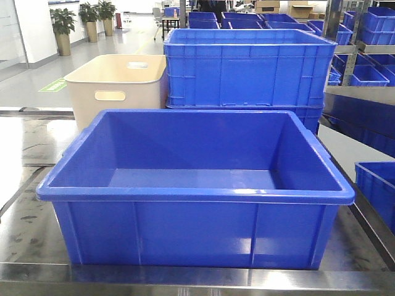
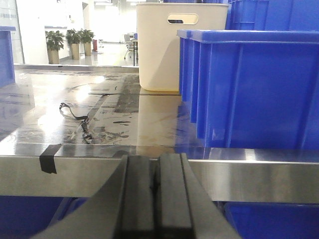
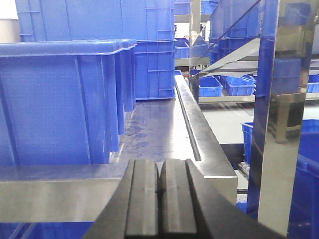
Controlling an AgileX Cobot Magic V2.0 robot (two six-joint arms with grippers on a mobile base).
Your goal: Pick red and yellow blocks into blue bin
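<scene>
The blue bin [image 1: 195, 234] stands in the middle of the steel table, its inside bare as far as I see. Its outer wall shows at the right in the left wrist view [image 2: 259, 89] and at the left in the right wrist view [image 3: 55, 99]. The red and yellow blocks are out of view in every frame. My left gripper [image 2: 155, 162] is shut with nothing in it, raised in front of the table's near edge, left of the bin. My right gripper [image 3: 160, 164] is also shut and bare, at the table's near edge, right of the bin.
A beige tub [image 1: 117, 89] with a handle cut-out stands behind the bin at left; a taller panelled blue crate [image 1: 247, 68] behind at right. Black tape [image 2: 50, 158] marks the table edge. A steel post [image 3: 276, 114] and shelves of blue crates stand at the right.
</scene>
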